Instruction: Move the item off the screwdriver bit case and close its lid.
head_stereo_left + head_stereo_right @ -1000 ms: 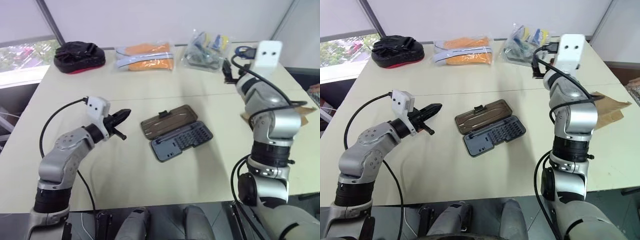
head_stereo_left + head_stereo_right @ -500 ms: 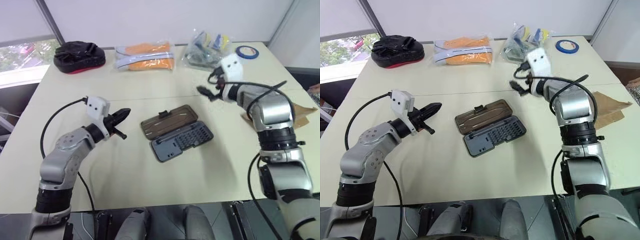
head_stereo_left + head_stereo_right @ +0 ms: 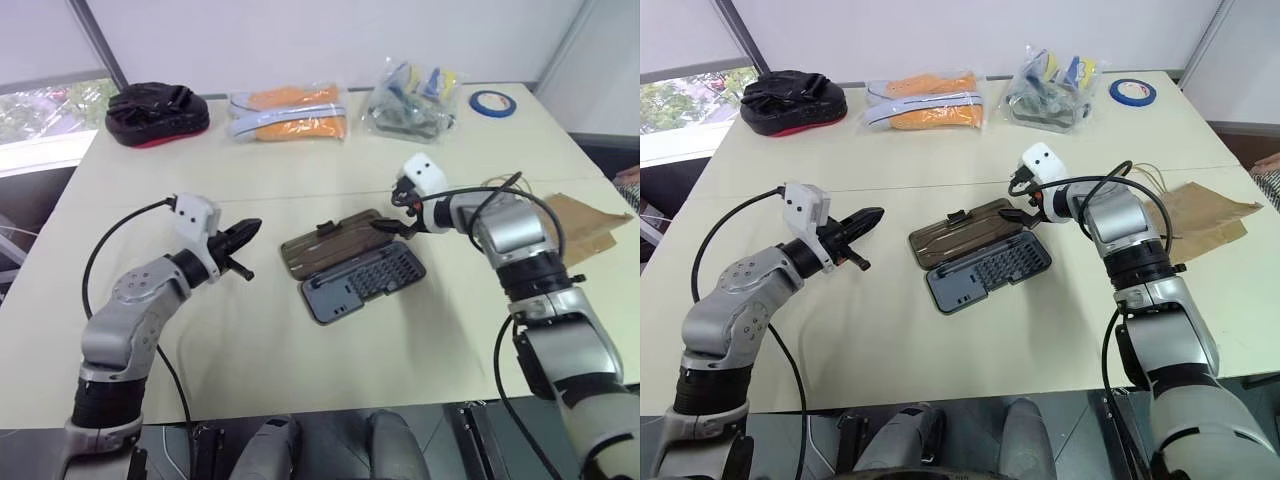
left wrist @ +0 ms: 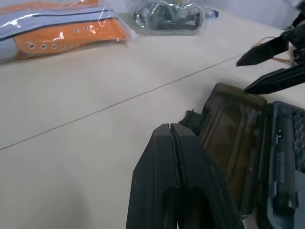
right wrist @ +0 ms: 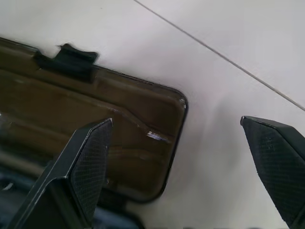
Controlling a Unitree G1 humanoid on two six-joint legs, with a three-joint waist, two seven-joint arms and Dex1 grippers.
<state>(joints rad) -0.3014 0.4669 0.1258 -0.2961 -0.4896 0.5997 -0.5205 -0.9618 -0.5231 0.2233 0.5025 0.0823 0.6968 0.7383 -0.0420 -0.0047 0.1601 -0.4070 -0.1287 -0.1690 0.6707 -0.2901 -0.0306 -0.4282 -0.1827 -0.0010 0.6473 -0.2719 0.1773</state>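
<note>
- At the far left corner of the table (image 3: pixel 940 400) we see a black-and-red pouch (image 3: pixel 792 100), lying well apart from everything we are working on.
- Our left gripper (image 3: pixel 868 215) hangs above the left half of the table with its two black fingers pressed together and nothing between them. It points toward the case from the left and is clear of it.
- Along the far edge, just right of the pouch, lie the clear plastic bags of orange items (image 3: pixel 928 106).
- Near the middle of the table sits the screwdriver bit case (image 3: pixel 990 273), flat and lying open, its slotted tray of small bits on the nearer side.
- The lid (image 3: pixel 962 233), smoky-brown and translucent, is folded back flat on the table on the far side of the tray. Its small black latch tab (image 3: pixel 957 215) sticks out from its far edge.
- Our right gripper (image 3: pixel 1024 212) is at the lid's right end with its fingers spread wide. In the right wrist view one fingertip stands over the lid's corner and the other over bare table beyond it. Neither one touches yet.
- Further right along the far edge are a clear bag of mixed items (image 3: pixel 1050 82) and a roll of blue tape (image 3: pixel 1133 92).
- The brown kraft paper bag (image 3: pixel 1200 215) lies flat near the right edge of the table, well apart from the case, with its twine handles toward the middle.
</note>
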